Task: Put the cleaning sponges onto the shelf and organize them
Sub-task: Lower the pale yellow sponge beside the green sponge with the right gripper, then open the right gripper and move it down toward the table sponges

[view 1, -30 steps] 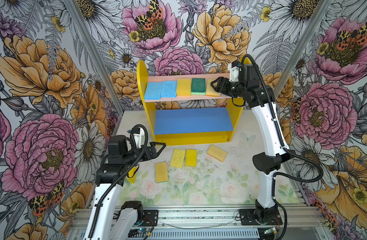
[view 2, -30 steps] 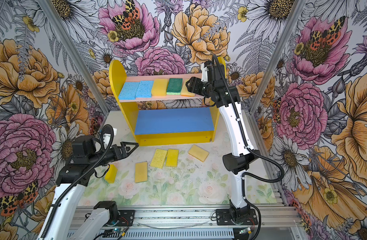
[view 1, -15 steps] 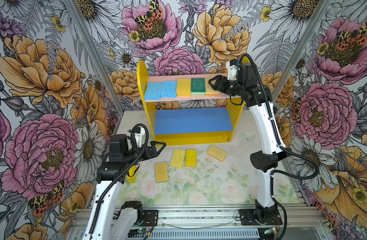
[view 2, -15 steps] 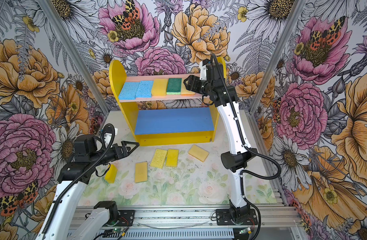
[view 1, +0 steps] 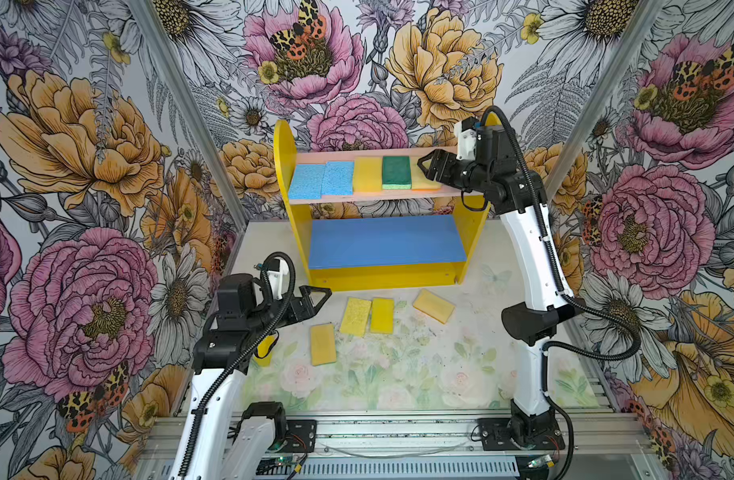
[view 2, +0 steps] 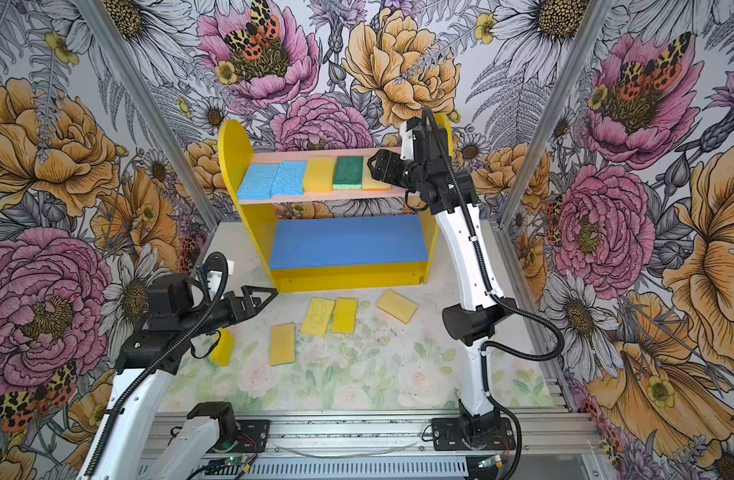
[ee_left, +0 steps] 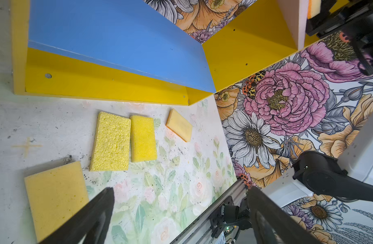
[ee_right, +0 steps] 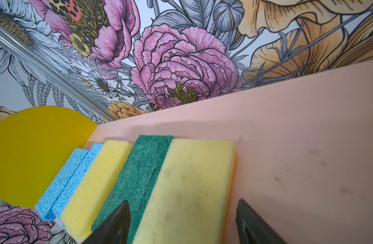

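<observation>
Sponge nearest the front [view 1: 323, 344] lies flat on the surface [view 1: 398, 374], its long axis running front to back, toward the shelf [view 1: 283, 166]. Another yellow sponge [view 2: 223, 347] sits just to its left, half hidden under the left arm. The left claw [view 1: 320, 296] hovers above and slightly behind these two, spread wide with nothing between its fingers.

Just beyond lie a rough sponge [view 1: 355, 316] and a smooth sponge [view 1: 382, 315], touching side by side, also lengthwise front to back. A tan sponge [view 1: 434, 305] lies on a slant near the shelf's base.

The lower board [view 1: 382, 241] is bare. Farthest back, the upper board [view 1: 398, 195] carries a row: blue sponges [view 1: 306, 187], a yellow one [view 1: 367, 174], a green one [view 1: 396, 171] and a pale sponge [ee_right: 192, 179] at the right end. The right claw [view 1: 427, 169] straddles that last one, its fingers standing wider than the sponge and not gripping it.

The left arm is plainly nearer the front and left sponges. To take the front one across its narrow width, its claw would have to close from side to side.
</observation>
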Robot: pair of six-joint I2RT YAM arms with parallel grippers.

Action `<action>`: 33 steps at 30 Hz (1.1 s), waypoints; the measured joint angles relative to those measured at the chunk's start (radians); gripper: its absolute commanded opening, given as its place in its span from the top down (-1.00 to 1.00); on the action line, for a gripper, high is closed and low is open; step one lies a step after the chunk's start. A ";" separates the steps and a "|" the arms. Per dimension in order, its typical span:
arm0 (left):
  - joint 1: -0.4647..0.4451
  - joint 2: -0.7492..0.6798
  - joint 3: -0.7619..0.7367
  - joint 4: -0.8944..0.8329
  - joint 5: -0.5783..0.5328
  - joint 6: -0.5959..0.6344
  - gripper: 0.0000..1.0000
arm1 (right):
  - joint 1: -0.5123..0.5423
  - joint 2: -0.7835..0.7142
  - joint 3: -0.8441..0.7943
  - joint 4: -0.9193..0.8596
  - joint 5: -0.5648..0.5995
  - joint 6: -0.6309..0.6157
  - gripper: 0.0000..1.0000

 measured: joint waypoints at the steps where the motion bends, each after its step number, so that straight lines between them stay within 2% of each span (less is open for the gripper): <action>1: 0.000 -0.009 -0.015 0.002 0.000 -0.009 -0.97 | 0.010 -0.009 0.000 -0.002 -0.001 -0.005 -0.60; 4: 0.000 -0.041 -0.071 0.023 0.000 -0.044 -0.98 | 0.057 -0.046 -0.001 -0.005 -0.016 -0.025 -0.61; 11: 0.016 -0.132 -0.222 0.125 0.004 -0.171 -0.97 | 0.246 -0.165 -0.065 0.000 -0.115 -0.063 -0.63; 16: 0.034 -0.187 -0.301 0.180 0.035 -0.250 -0.98 | 0.417 -0.250 -0.272 0.012 -0.140 -0.106 -0.64; 21: 0.034 -0.188 -0.336 0.202 0.053 -0.288 -0.97 | 0.562 -0.296 -0.562 0.010 -0.089 -0.144 -0.67; 28: 0.091 -0.193 -0.336 0.210 0.054 -0.302 -0.98 | 0.597 -0.343 -0.891 0.035 -0.024 -0.118 -0.69; 30: 0.114 -0.197 -0.337 0.211 0.055 -0.302 -0.97 | 0.597 -0.375 -0.967 0.065 -0.022 -0.094 -0.77; 32: 0.127 -0.199 -0.339 0.213 0.057 -0.302 -0.98 | 0.597 -0.403 -1.025 0.099 -0.017 -0.072 -0.99; 33: 0.131 -0.199 -0.341 0.215 0.059 -0.302 -0.98 | 0.597 -0.417 -1.053 0.121 -0.012 -0.060 -0.99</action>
